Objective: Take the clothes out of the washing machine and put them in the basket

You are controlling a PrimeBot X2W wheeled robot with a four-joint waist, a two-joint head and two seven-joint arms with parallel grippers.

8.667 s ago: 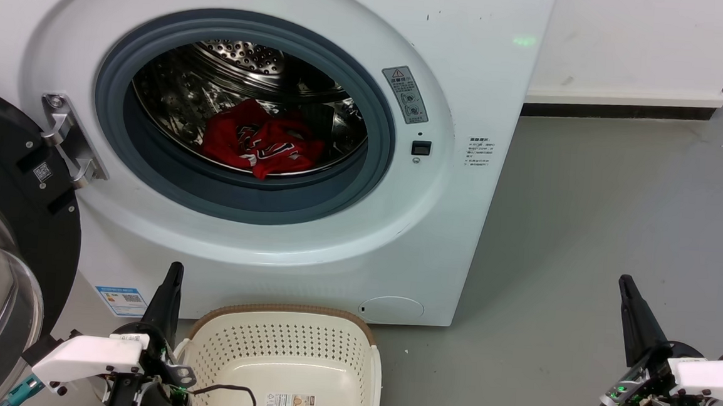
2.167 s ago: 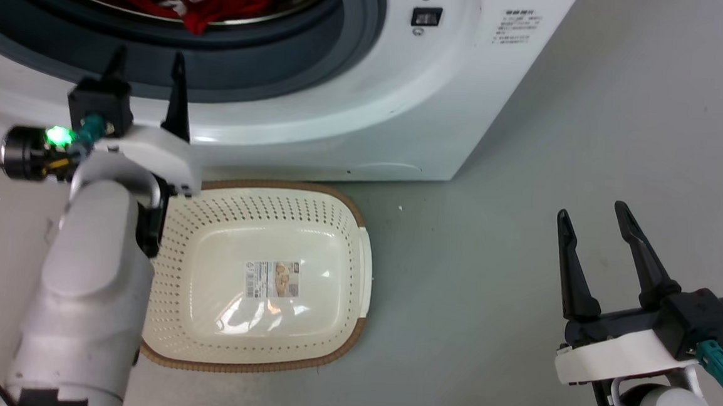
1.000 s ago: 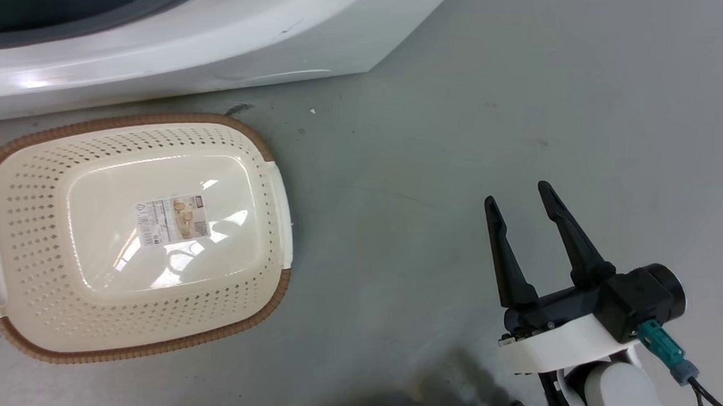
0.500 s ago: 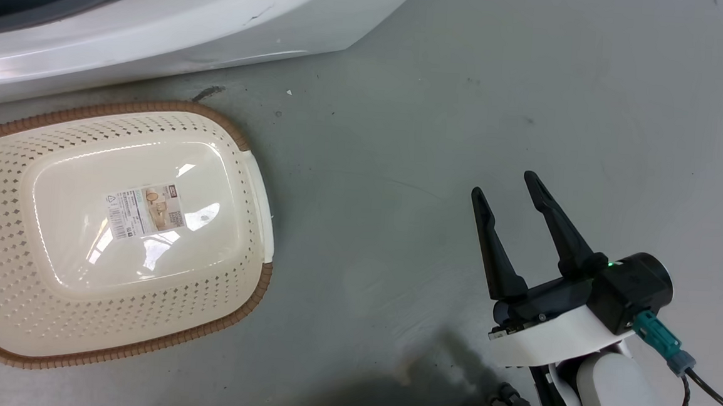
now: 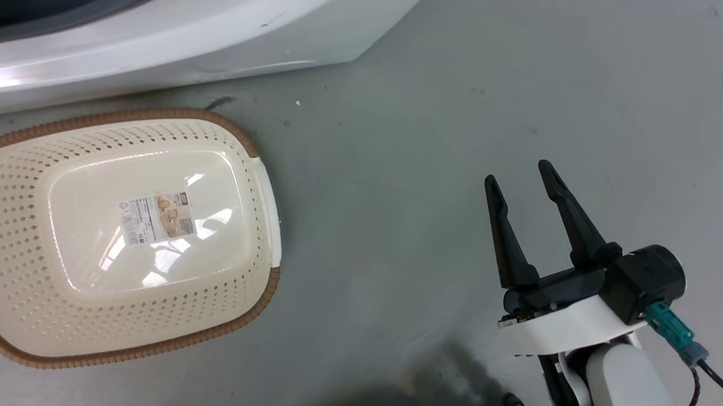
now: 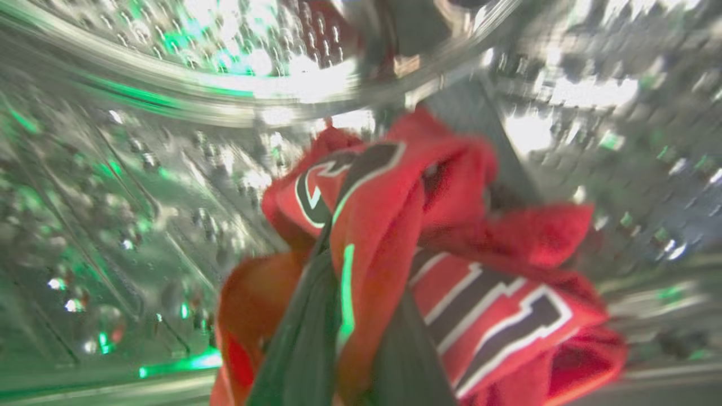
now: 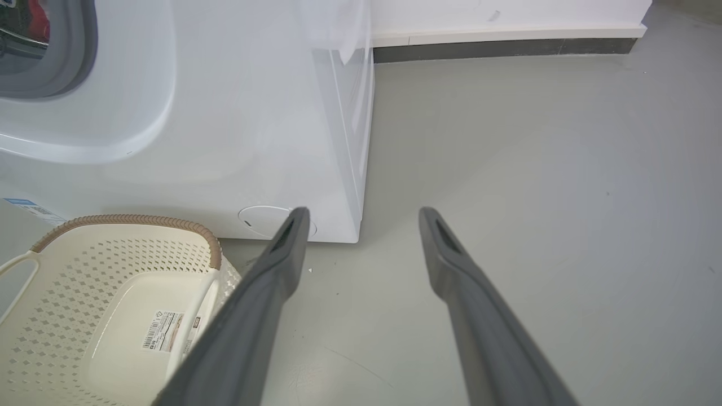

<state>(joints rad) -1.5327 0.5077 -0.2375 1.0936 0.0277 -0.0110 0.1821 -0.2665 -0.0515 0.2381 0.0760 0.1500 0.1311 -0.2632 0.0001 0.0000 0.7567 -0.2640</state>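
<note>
**Operator:** Where is the load, and what holds it?

**Technician:** The clothes (image 6: 389,203) are inside the washing machine (image 5: 158,40), bunched against the steel drum (image 6: 113,214). The left fingers (image 6: 304,344) are closed on a raised fold of the red fabric, which passes between them. The wrist picture is blurred, so the depth of the hold cannot be confirmed.

**Operator:** How will the load handle?

**Technician:** It is judged to be soft, light and limp. It will probably sag and trail when lifted, and a loose hem could catch on the door seal. A bunched fold is the correct place to hold, because it is thick enough to stay pinched. A single thin edge would likely slip out.

**Operator:** What is the status of the other arm and the target?

**Technician:** The right fingers (image 5: 504,243) are spread apart and hold nothing. They sit above the floor (image 5: 403,136), well to the right of the basket (image 5: 241,265). The basket stands on the floor just in front of the machine, with no garment in it.

**Operator:** What has changed from the earlier pictures?

**Technician:** About nine seconds back, both arms were higher than they are now and the clothes lay untouched. Two seconds back, the left fingers stood open at the lower rim of the porthole. They are now in the drum and gripping. The right fingers have opened. The head camera has tilted down, so the basket's shift in that view is camera motion.
</note>
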